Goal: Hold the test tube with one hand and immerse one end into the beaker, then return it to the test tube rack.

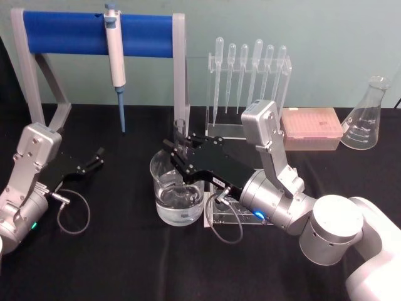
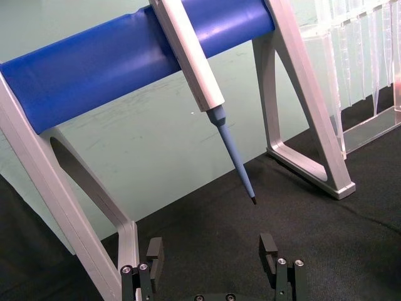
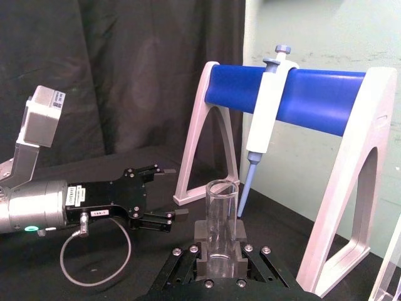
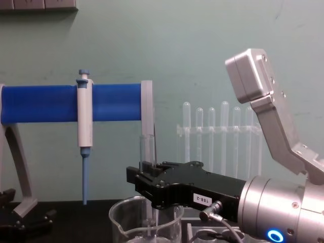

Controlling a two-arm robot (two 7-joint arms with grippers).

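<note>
The test tube (image 3: 220,213) is clamped upright by the right end effector (image 1: 179,149), lower end inside the beaker (image 1: 177,188). The left end effector (image 1: 97,157) is spread apart.

Close behind the beaker (image 1: 156,182) the stand's grey leg (image 1: 180,69) rises, with the pipette rack (image 1: 247,94) beside it; the right gripper (image 1: 175,155) hangs over the beaker's mouth. Bare black table (image 1: 125,263) lies open in front and leftward.
</note>
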